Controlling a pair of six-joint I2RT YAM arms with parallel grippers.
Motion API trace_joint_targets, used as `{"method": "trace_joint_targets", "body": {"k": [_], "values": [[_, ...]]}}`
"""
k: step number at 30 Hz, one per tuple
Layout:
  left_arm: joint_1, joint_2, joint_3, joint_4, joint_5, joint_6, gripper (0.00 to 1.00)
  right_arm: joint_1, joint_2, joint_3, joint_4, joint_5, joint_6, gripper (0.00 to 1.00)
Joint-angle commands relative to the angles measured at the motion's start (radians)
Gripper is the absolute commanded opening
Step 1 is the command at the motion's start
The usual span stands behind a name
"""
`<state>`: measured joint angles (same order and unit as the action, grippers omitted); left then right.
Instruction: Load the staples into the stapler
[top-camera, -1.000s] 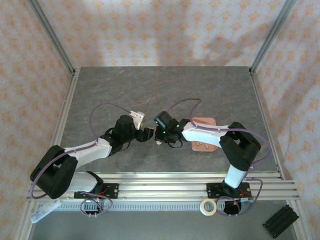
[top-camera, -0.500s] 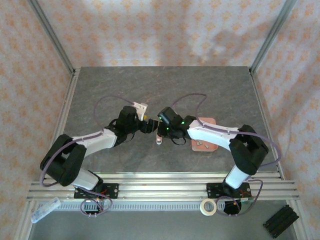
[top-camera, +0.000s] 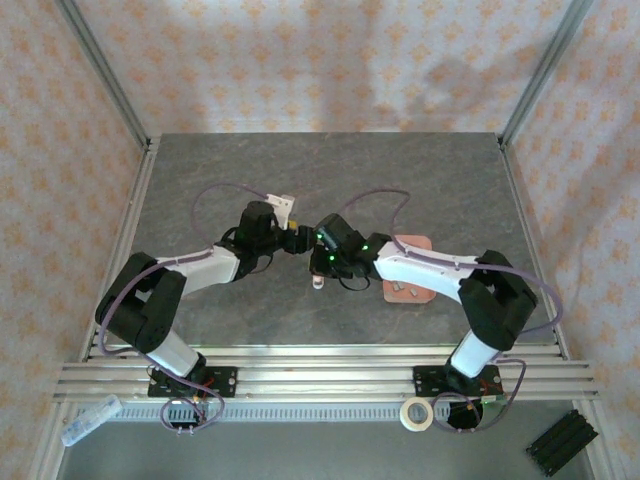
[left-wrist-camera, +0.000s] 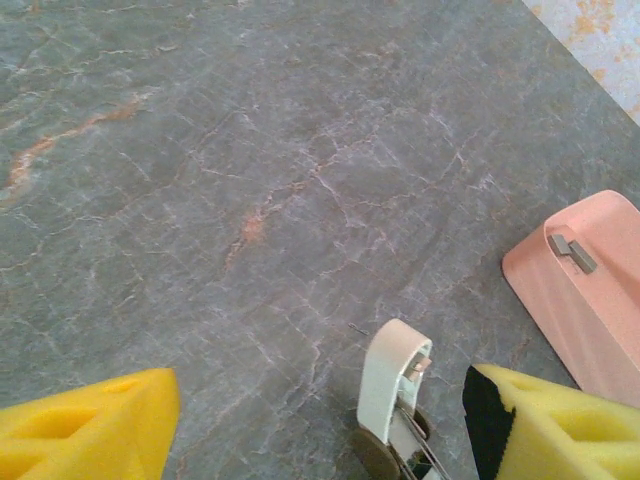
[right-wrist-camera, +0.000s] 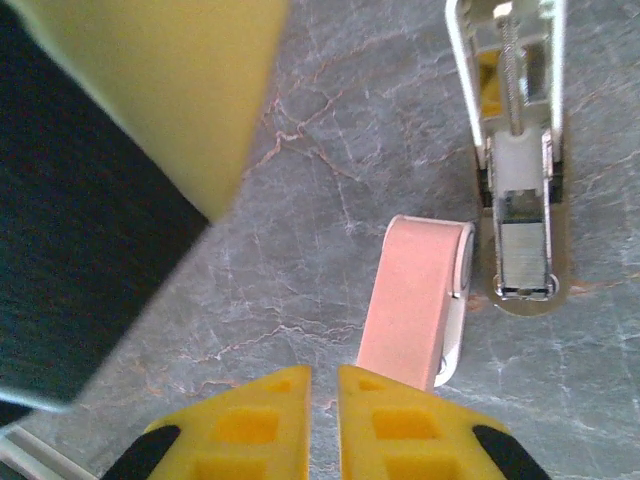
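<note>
On the grey desk (top-camera: 220, 170) a pink tray (left-wrist-camera: 590, 300) lies just right of the open stapler (right-wrist-camera: 520, 200), whose pink cover (right-wrist-camera: 415, 300) is swung away beside its metal channel. A tape roll (top-camera: 417, 413) sits by the right arm's base. There is one stapler, one tray, and three staples (left-wrist-camera: 572, 252) on that tray. Both arms stretch inward and nearly meet at mid-desk. The left end effector (left-wrist-camera: 320, 425) gapes wide and empty, with the stapler's tip by its right finger. The right end effector (right-wrist-camera: 322, 385) is pinched closed on nothing, over the cover.

Matt veined stone-look table (left-wrist-camera: 250, 150), shiny metal stapler (right-wrist-camera: 520, 240) channel.
</note>
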<state>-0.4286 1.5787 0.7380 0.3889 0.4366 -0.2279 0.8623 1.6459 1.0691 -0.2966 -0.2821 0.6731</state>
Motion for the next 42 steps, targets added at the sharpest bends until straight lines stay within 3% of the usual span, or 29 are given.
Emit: {"method": "trace_joint_targets", "body": {"k": [1, 6, 18, 28, 34, 39, 42], "values": [[0.015, -0.029, -0.003, -0.010, -0.028, 0.007, 0.76, 0.003, 0.060, 0.004, 0.010, -0.009, 0.026, 0.13], [0.019, -0.014, -0.012, 0.005, -0.023, 0.009, 0.75, 0.001, 0.209, -0.068, -0.014, -0.037, 0.065, 0.09], [0.019, 0.000, 0.009, 0.014, 0.005, 0.005, 0.76, -0.002, 0.066, 0.051, -0.090, 0.028, -0.030, 0.13], [0.021, -0.006, 0.025, -0.002, -0.006, -0.005, 0.76, -0.001, 0.029, 0.102, -0.071, -0.006, -0.069, 0.15], [0.031, -0.013, 0.018, -0.002, -0.012, -0.010, 0.76, 0.011, 0.108, 0.065, -0.048, -0.027, -0.022, 0.12], [0.033, -0.002, 0.006, 0.012, -0.008, -0.007, 0.76, 0.005, 0.318, -0.069, -0.019, -0.111, 0.025, 0.07], [0.031, -0.005, 0.005, -0.008, -0.006, 0.005, 0.76, -0.001, 0.245, -0.057, -0.068, -0.055, -0.004, 0.07]]}}
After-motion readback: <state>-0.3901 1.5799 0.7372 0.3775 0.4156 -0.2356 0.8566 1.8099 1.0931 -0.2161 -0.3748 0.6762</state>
